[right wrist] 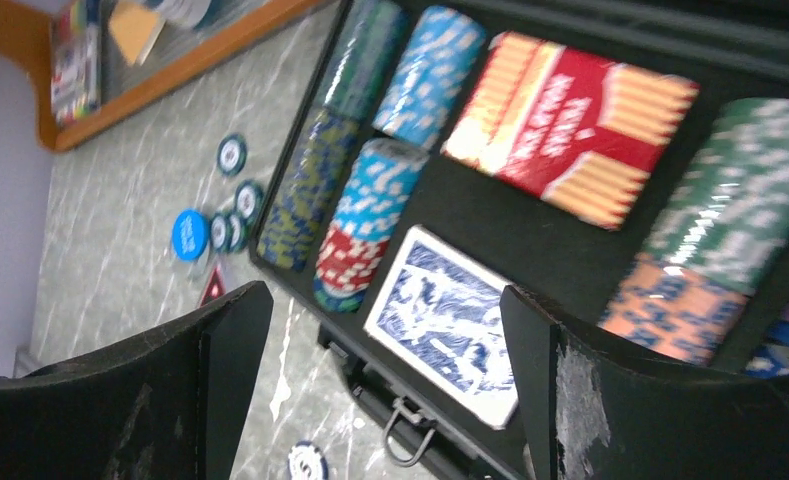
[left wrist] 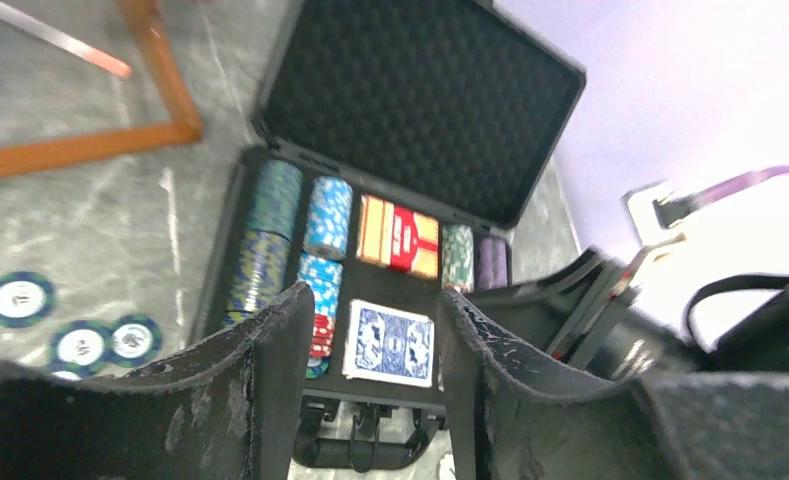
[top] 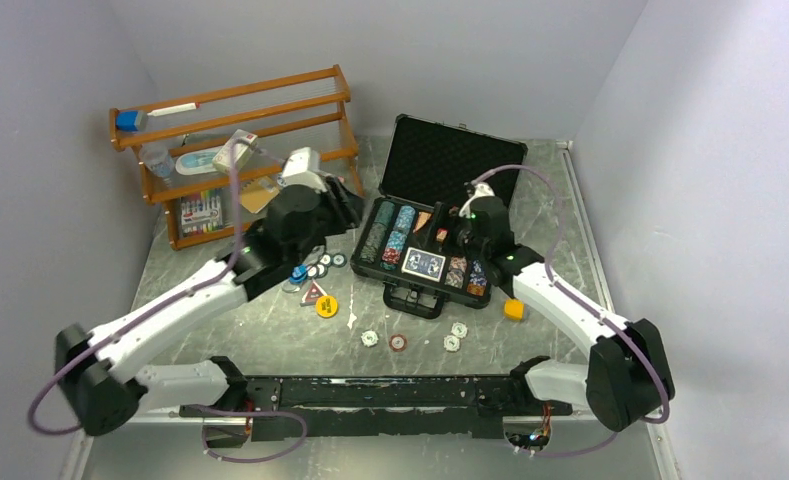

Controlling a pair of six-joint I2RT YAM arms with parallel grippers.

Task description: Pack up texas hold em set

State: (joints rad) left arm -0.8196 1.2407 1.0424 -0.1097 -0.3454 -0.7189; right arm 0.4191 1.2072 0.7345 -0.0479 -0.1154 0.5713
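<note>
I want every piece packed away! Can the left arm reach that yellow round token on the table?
Probably yes. The yellow token lies bare on the table beside the left arm, nothing on it, and its fingers look empty and parted.

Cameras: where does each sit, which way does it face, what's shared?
Top external: high behind the bases, looking down on the grey marbled table, open black foam-lined case and orange wooden rack; left arm and right arm show.
Left wrist: on the left arm, facing the case, handle nearest; the open left gripper frames it.
Right wrist: over the case, looking across it toward the rack; the open right gripper shows.
Shared: all three see the blue-backed card deck.
</note>
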